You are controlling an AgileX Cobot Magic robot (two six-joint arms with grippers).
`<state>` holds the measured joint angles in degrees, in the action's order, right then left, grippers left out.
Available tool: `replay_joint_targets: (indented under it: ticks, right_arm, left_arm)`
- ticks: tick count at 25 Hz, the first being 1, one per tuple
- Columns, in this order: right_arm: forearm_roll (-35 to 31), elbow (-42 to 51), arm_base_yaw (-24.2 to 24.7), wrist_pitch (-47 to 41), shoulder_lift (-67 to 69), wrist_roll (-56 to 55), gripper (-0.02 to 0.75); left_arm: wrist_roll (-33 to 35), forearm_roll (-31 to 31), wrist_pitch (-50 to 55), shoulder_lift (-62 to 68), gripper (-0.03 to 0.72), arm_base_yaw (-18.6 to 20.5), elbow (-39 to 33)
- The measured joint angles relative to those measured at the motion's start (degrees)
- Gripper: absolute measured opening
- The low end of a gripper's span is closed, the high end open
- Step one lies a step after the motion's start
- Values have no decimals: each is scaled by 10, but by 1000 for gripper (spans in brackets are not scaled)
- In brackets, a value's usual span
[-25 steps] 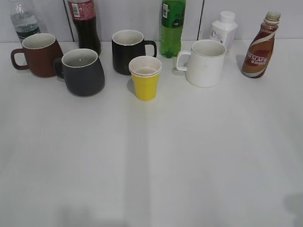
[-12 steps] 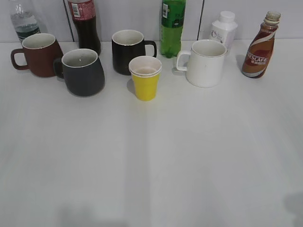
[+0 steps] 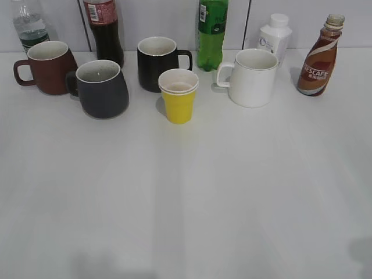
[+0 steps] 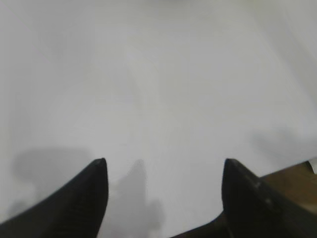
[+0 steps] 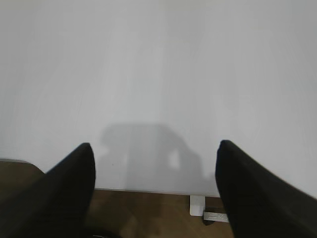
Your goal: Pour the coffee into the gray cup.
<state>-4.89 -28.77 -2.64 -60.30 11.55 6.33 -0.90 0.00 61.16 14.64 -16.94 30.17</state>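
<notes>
The coffee (image 3: 318,63), a curvy brown bottle with a Nescafe label, stands upright at the far right of the table in the exterior view. The gray cup (image 3: 102,89), squat and dark with a pale inside, sits at the left, touching the reddish-brown mug. Neither arm shows in the exterior view. My left gripper (image 4: 163,163) hangs open over bare white table. My right gripper (image 5: 153,146) is open too, above the table's near edge, with nothing between its fingers.
Along the back stand a reddish-brown mug (image 3: 47,67), a cola bottle (image 3: 103,29), a black mug (image 3: 158,61), a yellow paper cup (image 3: 178,96), a green bottle (image 3: 211,32), a white mug (image 3: 251,77), a small white bottle (image 3: 274,35) and a water bottle (image 3: 28,24). Brown floor (image 5: 148,213) shows below the table edge.
</notes>
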Motion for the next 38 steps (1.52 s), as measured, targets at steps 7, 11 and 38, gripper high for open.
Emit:
replay_joint_targets:
  ticks: [7, 11, 38]
  right_arm:
    - [0, 0, 0, 1, -36, 0, 591]
    - [0, 0, -1, 2, -76, 0, 591]
    - [-2, 0, -46, 2, -120, 0, 591]
  left_arm:
    - [0, -4, 0, -60, 496, 71, 0]
    - [0, -4, 0, -106, 480, 125, 0]
    - [0, -5, 0, -151, 397, 152, 0]
